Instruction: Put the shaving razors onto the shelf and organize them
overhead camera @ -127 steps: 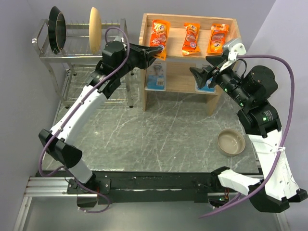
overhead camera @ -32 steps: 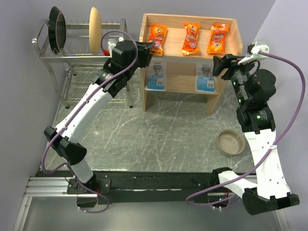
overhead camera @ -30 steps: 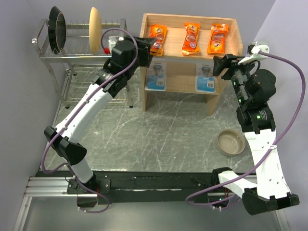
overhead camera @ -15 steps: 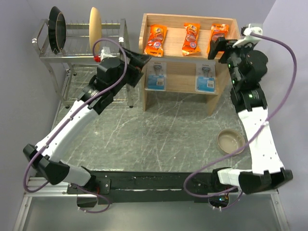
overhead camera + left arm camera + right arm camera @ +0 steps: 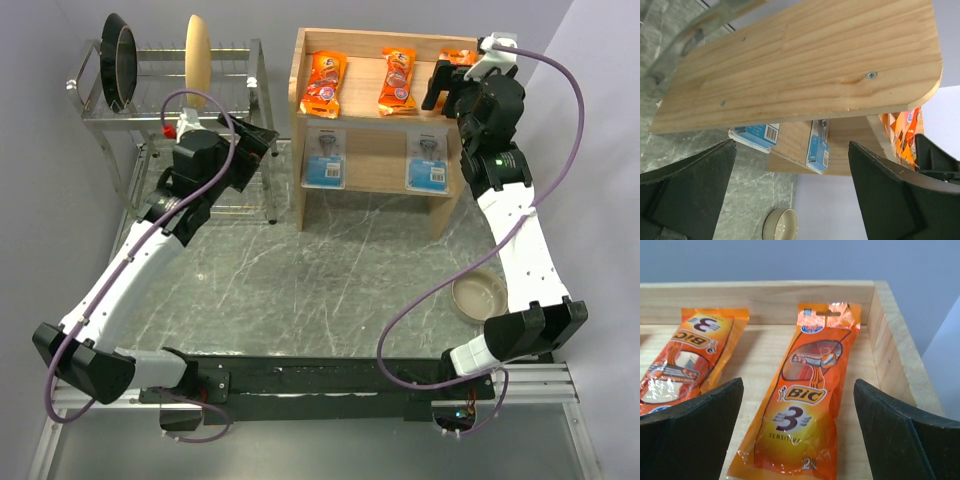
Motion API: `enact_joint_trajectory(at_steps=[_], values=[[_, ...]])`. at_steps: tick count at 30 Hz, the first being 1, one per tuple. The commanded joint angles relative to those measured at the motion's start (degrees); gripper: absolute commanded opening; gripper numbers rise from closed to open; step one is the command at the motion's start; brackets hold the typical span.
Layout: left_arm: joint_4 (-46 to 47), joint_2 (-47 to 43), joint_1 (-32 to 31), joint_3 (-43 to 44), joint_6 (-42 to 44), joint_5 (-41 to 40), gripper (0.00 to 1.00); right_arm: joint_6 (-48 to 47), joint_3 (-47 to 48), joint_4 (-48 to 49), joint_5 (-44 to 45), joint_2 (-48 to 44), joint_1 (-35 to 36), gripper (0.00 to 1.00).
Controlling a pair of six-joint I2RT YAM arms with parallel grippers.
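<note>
Bowl (image 5: 480, 294): set on the marble table (image 5: 340, 270), beside the right arm (image 5: 520, 230).
Left arm (image 5: 140, 255): stretched diagonally from its base toward the shelf's left side.
Left gripper (image 5: 791, 145): jaws spread wide, nothing held or touched; pointed at the outer side panel of the wooden shelf (image 5: 805, 65), beside the wire dish rack (image 5: 150, 130).
Right arm: reached far forward, wrist bent over the shelf's right end.
Right gripper (image 5: 798, 382): jaws spread wide, nothing pinched; the right orange razor packet (image 5: 805, 405) is framed between them, no contact seen.
Blister cards (image 5: 324, 160) (image 5: 427, 160): two are laid flat on the lower tier, well apart.
Orange razor packets (image 5: 325, 82) (image 5: 397, 80): three are laid flat in a row on the top tier.
</note>
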Motion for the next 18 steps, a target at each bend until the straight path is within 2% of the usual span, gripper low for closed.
enact_joint_trajectory(at_steps=[1,4,7,11,13,18], values=[[2.1,-2.2,2.1,-0.8,2.9,2.4,0.99,-3.1,-1.0,-1.6,4.6,-3.0,-0.3,0.96],[3.2,-2.1,2.8,-1.3,4.7,4.1,0.99,-3.9,-2.4,-5.0,4.9,-3.8,-0.5,0.91],[5.4,-1.3,2.8,-0.7,12.6,8.3,0.95,-3.9,-5.2,-6.1,6.0,-5.7,-0.6,0.85],[6.9,-0.5,2.8,-0.1,17.8,10.3,0.95,-3.9,-8.8,-6.8,5.1,-7.5,-0.6,0.78],[8.7,-0.6,2.8,-0.6,18.4,11.8,0.96,-3.9,-9.3,-6.7,4.7,-8.3,-0.6,0.7],[11.1,-1.3,2.8,-3.1,19.5,11.9,0.99,-4.0,-10.6,-5.5,1.7,-10.2,-0.5,0.62]])
